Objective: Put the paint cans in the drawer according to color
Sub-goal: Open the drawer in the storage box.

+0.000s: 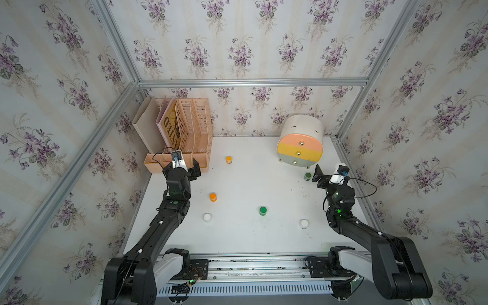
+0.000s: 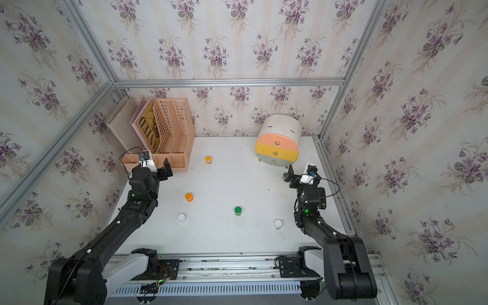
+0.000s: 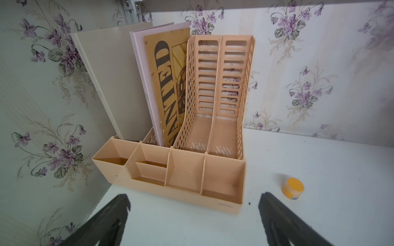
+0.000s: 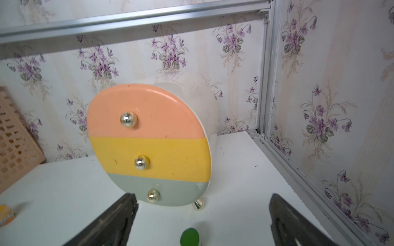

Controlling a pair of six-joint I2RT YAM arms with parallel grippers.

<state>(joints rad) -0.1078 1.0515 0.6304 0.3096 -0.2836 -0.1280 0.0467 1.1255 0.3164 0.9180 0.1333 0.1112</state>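
Note:
Several paint cans stand on the white table in both top views: an orange can (image 1: 228, 159), a second orange can (image 1: 213, 197), a white can (image 1: 207, 217), a green can (image 1: 262, 210), another white can (image 1: 304, 223), and a green can (image 1: 307, 176) just below the drawer (image 1: 300, 148). The drawer's peach, yellow and grey-green fronts (image 4: 149, 136) are all closed. My left gripper (image 1: 184, 165) is open and empty in front of the peach rack, with the far orange can (image 3: 293, 188) on the table off to its right. My right gripper (image 1: 330, 170) is open and empty, facing the drawer, with the green can (image 4: 189, 236) on the table below its fingers.
A peach slotted file rack (image 1: 194, 126) with books stands at the back left corner, close ahead of the left gripper (image 3: 194, 198). Aluminium frame rails (image 4: 277, 153) and papered walls close in the table. The right gripper (image 4: 202, 197) is near the right wall.

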